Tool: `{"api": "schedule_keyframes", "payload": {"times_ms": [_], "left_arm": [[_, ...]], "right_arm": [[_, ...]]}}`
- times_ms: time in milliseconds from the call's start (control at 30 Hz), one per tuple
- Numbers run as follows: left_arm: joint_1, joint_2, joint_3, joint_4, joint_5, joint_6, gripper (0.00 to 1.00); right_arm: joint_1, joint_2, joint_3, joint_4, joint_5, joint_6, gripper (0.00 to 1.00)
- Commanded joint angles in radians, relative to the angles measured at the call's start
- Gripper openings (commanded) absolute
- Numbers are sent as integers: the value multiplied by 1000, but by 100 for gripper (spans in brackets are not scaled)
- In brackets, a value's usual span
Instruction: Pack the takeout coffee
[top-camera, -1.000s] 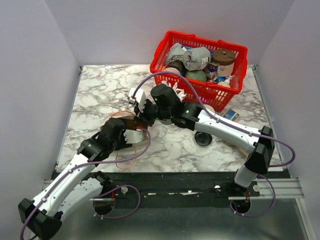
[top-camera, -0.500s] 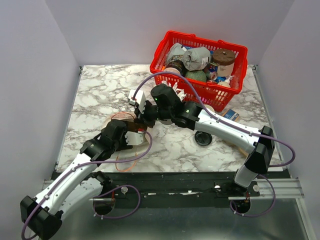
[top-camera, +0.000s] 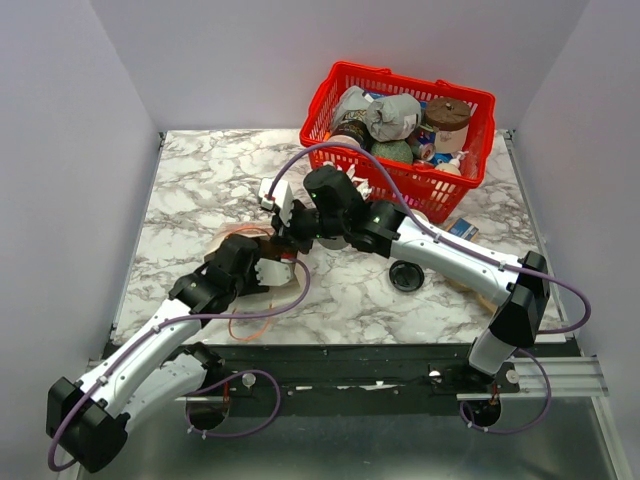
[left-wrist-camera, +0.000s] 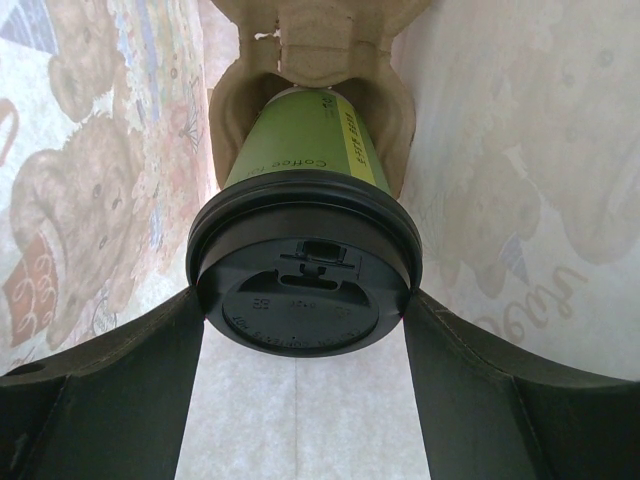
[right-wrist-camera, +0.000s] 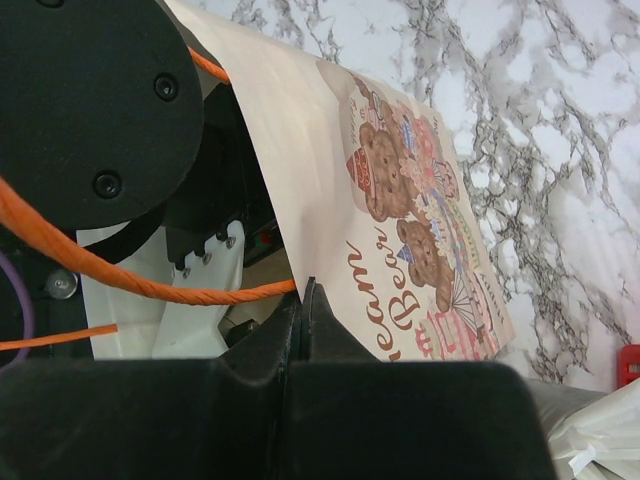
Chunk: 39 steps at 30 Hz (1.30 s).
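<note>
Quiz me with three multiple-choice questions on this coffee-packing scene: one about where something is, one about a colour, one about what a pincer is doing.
1. Where is the takeout coffee?
A) in the red basket
B) inside the bear-print paper bag, base in a pulp holder
C) standing on bare marble

2. What colour is its lid?
A) white
B) black
C) orange

3. What is the right pincer doing?
A) hanging wide open
B) gripping a spoon
C) shut on the bag's edge

Answers:
1 B: the left wrist view shows the bag's walls on both sides of the coffee.
2 B: the lid is plainly black above the green cup.
3 C: its fingers are closed together on the printed paper.
</note>
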Motion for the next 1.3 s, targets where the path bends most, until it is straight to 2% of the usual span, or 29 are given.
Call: {"api": "schedule_keyframes", "payload": {"times_ms": [0, 300, 700, 800, 833, 900, 933, 1133, 1267], "left_arm": [[5, 28, -48, 65, 14, 42, 0], [5, 93, -34, 93, -34, 8, 0], [5, 51, -49, 47, -80, 2, 1], [5, 51, -40, 42, -80, -5, 21], [5, 53, -36, 38, -80, -10, 36], [4, 53, -25, 19, -77, -16, 50], [5, 53, -23, 15, -74, -18, 61], [4, 25, -11, -48, -60, -30, 83], [5, 2, 1, -126, -40, -42, 90]], "right_arm": [[15, -12, 30, 19, -136, 7, 1], [12, -9, 39, 5, -142, 0, 1], [12, -9, 51, 1, -149, -12, 1], [12, -9, 54, 1, -153, -18, 1], [12, -8, 54, 1, -153, -18, 1], [10, -9, 53, -2, -150, -18, 1], [12, -9, 54, -1, -150, -18, 1], [12, -5, 57, -7, -139, -23, 1], [10, 1, 73, -19, -142, -24, 0]]}}
